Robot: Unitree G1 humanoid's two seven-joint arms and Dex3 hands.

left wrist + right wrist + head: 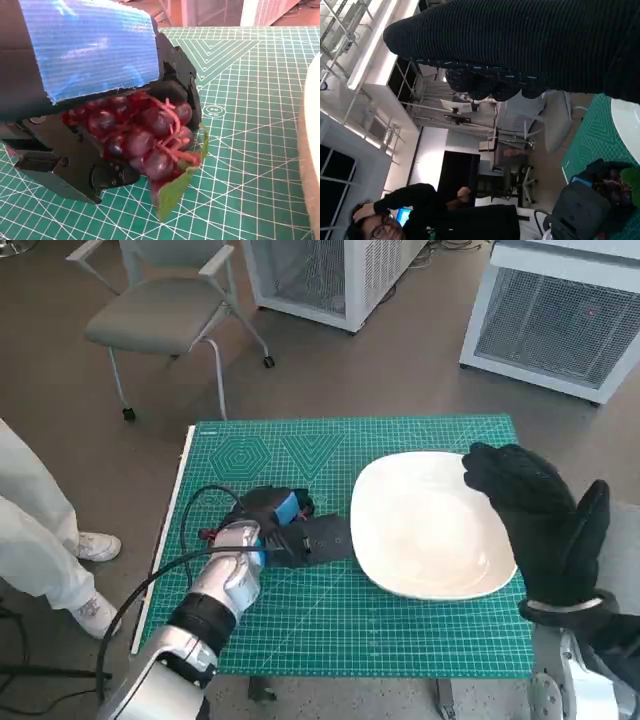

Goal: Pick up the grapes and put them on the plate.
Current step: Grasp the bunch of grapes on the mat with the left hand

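Left hand (90, 100) grasps the grapes (145, 135) on the mat — right hand (540, 515) released, fingers apart.

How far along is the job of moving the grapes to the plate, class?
Done: the left hand grips the grapes on the green mat. In hand: carrying them to the plate, which holds nothing. Left: releasing them there. The right hand hovers over the plate's edge.
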